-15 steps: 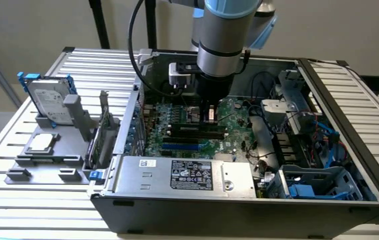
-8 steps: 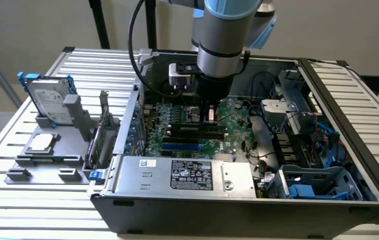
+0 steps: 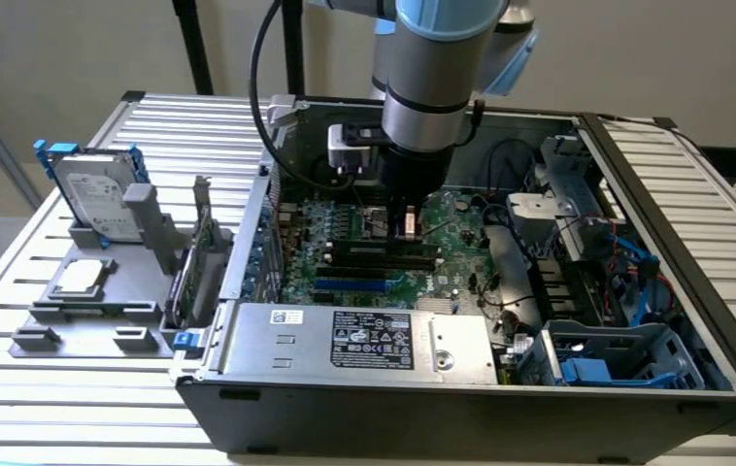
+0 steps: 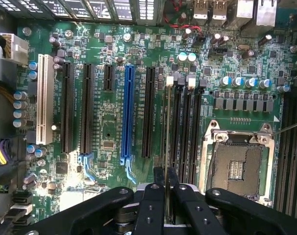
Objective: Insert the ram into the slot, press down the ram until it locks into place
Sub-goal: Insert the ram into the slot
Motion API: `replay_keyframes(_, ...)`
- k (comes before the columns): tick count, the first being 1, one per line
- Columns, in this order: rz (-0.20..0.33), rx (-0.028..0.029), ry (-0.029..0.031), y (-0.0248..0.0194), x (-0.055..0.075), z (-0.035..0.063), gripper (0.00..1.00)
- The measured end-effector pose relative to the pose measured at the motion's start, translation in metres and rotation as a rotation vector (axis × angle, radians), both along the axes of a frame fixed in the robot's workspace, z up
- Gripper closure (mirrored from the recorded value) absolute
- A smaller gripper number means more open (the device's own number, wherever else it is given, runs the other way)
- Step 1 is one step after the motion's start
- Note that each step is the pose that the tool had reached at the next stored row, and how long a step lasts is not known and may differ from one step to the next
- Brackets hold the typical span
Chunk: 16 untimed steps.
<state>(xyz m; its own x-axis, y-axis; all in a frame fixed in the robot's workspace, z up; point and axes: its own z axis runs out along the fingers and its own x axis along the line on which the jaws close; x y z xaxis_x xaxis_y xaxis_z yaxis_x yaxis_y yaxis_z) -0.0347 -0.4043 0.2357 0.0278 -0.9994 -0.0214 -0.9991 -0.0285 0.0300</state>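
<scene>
In the wrist view my gripper (image 4: 165,182) is shut on the ram (image 4: 167,132). The ram is seen edge-on as a thin pale strip running away from the fingertips (image 4: 158,177). It hangs over the nearest slot (image 4: 174,129), one of several parallel black sockets with white end clips, just beside the square CPU socket (image 4: 236,166). I cannot tell whether the ram's lower edge touches the slot. In the exterior view the gripper (image 3: 405,225) reaches straight down into the open computer case, just above the black slots (image 3: 375,254) on the green motherboard (image 3: 452,218).
A bright blue slot (image 4: 128,112) and long black card slots (image 4: 86,105) lie beside the memory sockets. More black sockets (image 4: 290,147) sit past the CPU socket. The power supply (image 3: 361,340), cables (image 3: 523,282) and a blue drive cage (image 3: 620,354) crowd the case. A hard drive (image 3: 93,194) stands on a grey fixture outside.
</scene>
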Motion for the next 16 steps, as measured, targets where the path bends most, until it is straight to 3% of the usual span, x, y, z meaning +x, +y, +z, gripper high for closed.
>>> replay_keyframes(3,0.0,0.0002,-0.0024,0.0003,0.0,-0.0007,0.87)
replay_keyframes(8,0.0,0.0004,-0.0113,0.0006,-0.0014,-0.0016,0.87)
replay_keyframes(16,-0.003,0.0004,-0.013,0.0015,-0.0027,-0.0026,0.87)
